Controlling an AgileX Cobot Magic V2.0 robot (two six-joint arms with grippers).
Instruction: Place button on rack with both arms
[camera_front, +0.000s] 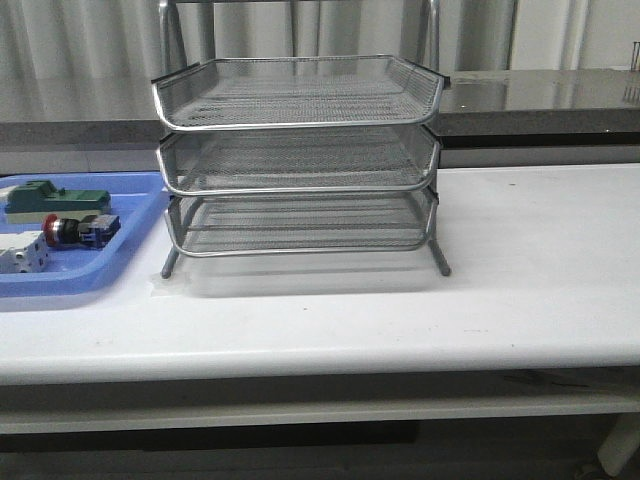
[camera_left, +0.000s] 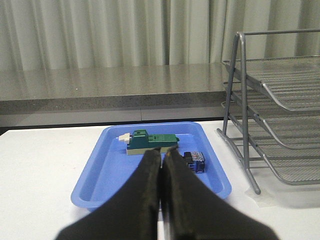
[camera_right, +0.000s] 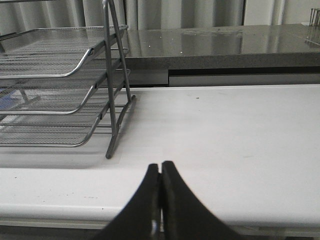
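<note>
Front view: button (camera_front: 75, 230) lies in blue tray (camera_front: 70, 283) beside rack (camera_front: 298, 160); both grippers closed, empty.

The left gripper (camera_left: 161, 156), jaws pressed together, is held level in front of the blue tray (camera_left: 107, 167) beside the rack (camera_left: 280, 120).

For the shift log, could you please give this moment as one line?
button: in blue tray | rack: empty | left gripper: shut, holds nothing | right gripper: shut, holds nothing

curtained lab: white table (camera_front: 520, 260).
</note>
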